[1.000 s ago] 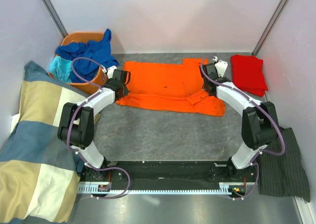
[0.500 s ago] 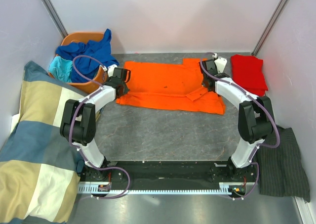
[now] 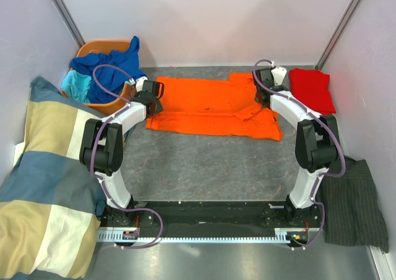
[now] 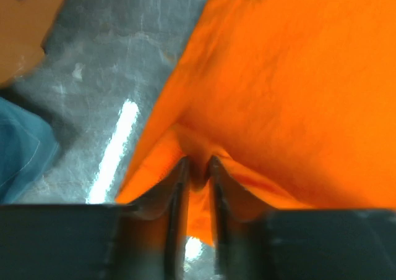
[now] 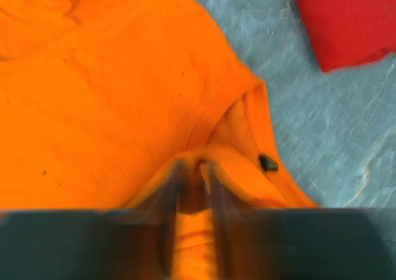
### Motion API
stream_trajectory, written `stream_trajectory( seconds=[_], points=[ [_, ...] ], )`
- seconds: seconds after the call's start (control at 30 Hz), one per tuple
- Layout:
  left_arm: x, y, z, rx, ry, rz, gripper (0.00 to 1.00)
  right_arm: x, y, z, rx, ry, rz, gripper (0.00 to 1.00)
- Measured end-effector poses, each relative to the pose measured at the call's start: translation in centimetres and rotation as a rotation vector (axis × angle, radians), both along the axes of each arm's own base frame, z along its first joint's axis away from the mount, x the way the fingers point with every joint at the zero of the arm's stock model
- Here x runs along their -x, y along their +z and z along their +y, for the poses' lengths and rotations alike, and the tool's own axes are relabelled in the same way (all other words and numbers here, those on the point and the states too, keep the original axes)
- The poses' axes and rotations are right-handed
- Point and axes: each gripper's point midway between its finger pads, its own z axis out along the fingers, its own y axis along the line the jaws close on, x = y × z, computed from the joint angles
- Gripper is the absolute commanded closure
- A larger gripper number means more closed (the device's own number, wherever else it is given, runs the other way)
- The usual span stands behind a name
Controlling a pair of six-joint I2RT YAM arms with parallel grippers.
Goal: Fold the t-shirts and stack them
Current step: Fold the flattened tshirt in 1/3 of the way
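- Well, in the top view I'm seeing the orange t-shirt point(image 3: 210, 110) lying spread flat across the far half of the grey, marbled desk point(image 3: 204, 162), between the two arms.
- That view is also taking in the red t-shirt point(image 3: 312, 89), folded into a block at the far right. At the far left the royal blue t-shirt point(image 3: 108, 63) and turquoise t-shirt point(image 3: 77, 82) are heaped in a round orange basket point(image 3: 102, 45). A checked blanket point(image 3: 43, 169) and a dark pinstriped cloth point(image 3: 349, 203) are lying at the sides.
- The left wrist camera is giving me what the top one is hiding: the left fingers point(image 4: 184, 184) standing nearly together, pinching a raised ridge of soft orange cloth at the shirt's left edge.
- The right wrist camera is showing the right fingers point(image 5: 176, 193) likewise nipping a fold beside a curved, hemmed edge.
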Motion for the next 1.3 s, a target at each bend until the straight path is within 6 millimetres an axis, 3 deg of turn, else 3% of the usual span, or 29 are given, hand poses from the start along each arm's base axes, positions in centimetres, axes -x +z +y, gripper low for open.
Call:
stream_trajectory(
  seconds=[0.07, 0.17, 0.27, 0.33, 0.47, 0.53, 0.63, 0.8, 0.87, 0.97, 1.1, 1.3],
  points=[
    [-0.7, 0.6, 0.4, -0.022, 0.007, -0.005, 0.0, -0.8, 0.4, -0.6, 0.004, -0.008, -0.008, 0.19],
    [-2.4, 2.9, 1.2, -0.044, 0.032, -0.053, 0.0, -1.9, 2.0, -1.9, 0.018, -0.03, -0.04, 0.08],
    [-4.4, 6.9, 2.3, -0.067, 0.062, -0.146, 0.0, -2.8, 4.2, -3.5, 0.041, -0.059, -0.088, 0.06],
    [-4.8, 9.4, 2.9, -0.077, 0.077, -0.198, 0.0, -2.6, 5.4, -4.4, 0.052, -0.076, -0.109, 0.05],
    [-3.5, 14.4, 3.7, -0.063, 0.091, -0.304, 0.0, -1.0, 7.2, -4.8, 0.039, -0.077, -0.154, 0.04],
    [-2.3, 15.2, 3.7, -0.049, 0.086, -0.33, 0.0, 0.2, 7.0, -4.6, 0.024, -0.063, -0.148, 0.04],
    [0.0, 13.7, 3.3, -0.016, 0.054, -0.315, 0.0, 1.8, 5.4, -4.0, -0.002, -0.029, -0.113, 0.03],
    [4.2, 5.2, 1.5, 0.052, -0.022, -0.138, 0.0, 4.0, 1.7, -2.0, -0.043, 0.051, -0.02, 0.02],
    [5.8, 2.9, 0.4, 0.073, -0.057, -0.08, 0.0, 4.6, 0.9, -0.6, -0.064, 0.097, 0.005, 0.02],
    [6.7, 1.6, -1.6, 0.103, -0.108, -0.054, 0.0, 5.1, 0.4, 1.9, -0.093, 0.167, 0.02, 0.02],
    [6.3, 1.6, -4.4, 0.142, -0.171, -0.078, 0.0, 5.7, -0.1, 5.1, -0.137, 0.26, 0.029, 0.02],
    [5.6, 0.8, -7.0, 0.166, -0.225, -0.079, 0.0, 5.6, -1.5, 7.3, -0.201, 0.334, 0.047, 0.02]
  ],
)
